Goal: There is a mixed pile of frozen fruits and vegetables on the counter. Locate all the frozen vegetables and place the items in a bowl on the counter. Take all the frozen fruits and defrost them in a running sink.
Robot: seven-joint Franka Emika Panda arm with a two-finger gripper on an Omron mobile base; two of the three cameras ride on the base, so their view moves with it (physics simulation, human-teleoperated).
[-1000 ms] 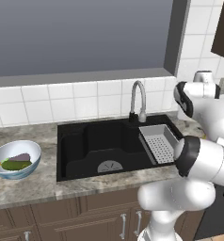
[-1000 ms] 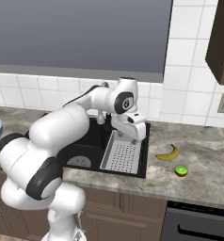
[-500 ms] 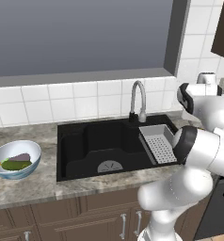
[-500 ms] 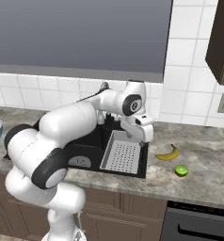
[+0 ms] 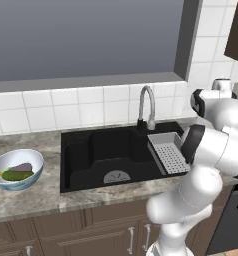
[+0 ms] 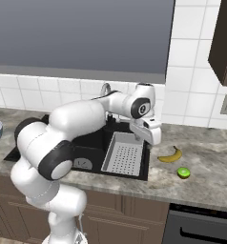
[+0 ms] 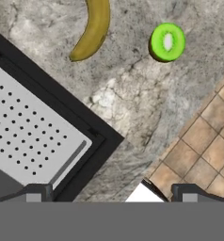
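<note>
The yellow banana [image 6: 170,156] and the halved green kiwi [image 6: 183,172] lie on the counter [image 6: 206,181] right of the black sink [image 6: 89,143]. My gripper [image 6: 155,140] hangs open and empty above the sink's right rim, just left of the banana. In the hand view, the banana [image 7: 92,30] and kiwi [image 7: 167,42] sit at the top, well ahead of my fingertips [image 7: 36,194]. Far left, the bowl [image 5: 33,159] holds the dark green cucumber piece [image 5: 13,175] and the grey-purple eggplant lump [image 5: 22,167].
A grey perforated tray [image 6: 122,159] fills the sink's right part, with the chrome faucet [image 5: 147,107] behind the basin. The counter's front edge drops to a tiled floor [image 7: 203,146]. A tiled wall and window back the counter.
The arm has swung right, carrying the open gripper from over the tray to the sink's right rim, nearer the banana. The fruit and bowl have not moved.
</note>
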